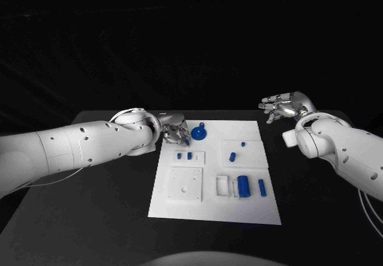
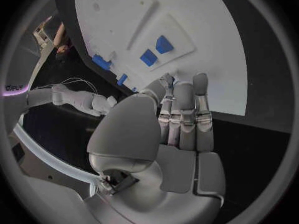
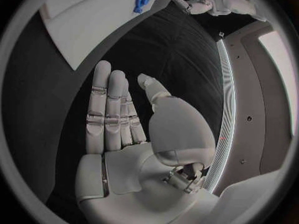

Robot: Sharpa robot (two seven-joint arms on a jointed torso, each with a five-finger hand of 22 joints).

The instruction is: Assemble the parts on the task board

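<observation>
The white task board (image 1: 215, 206) lies in the middle of the black table. A round blue part (image 1: 200, 133) sits near its far edge and also appears in the right wrist view (image 3: 142, 0). Two small blue parts (image 1: 184, 156) stand in a raised plate, seen again from the left wrist (image 2: 156, 51). More blue parts (image 1: 242, 185) lie toward the near right. My left hand (image 1: 174, 133) hovers at the board's far left corner beside the round part, fingers (image 2: 186, 112) partly closed, holding a small blue part. My right hand (image 1: 283, 108) is raised beyond the far right corner, fingers (image 3: 111, 109) extended and empty.
A blank square plate (image 1: 185, 185) with a small hole lies on the board's near left. A blue peg (image 1: 232, 157) and a smaller blue part (image 1: 242, 145) stand right of centre. Bare black table (image 1: 96, 221) surrounds the board.
</observation>
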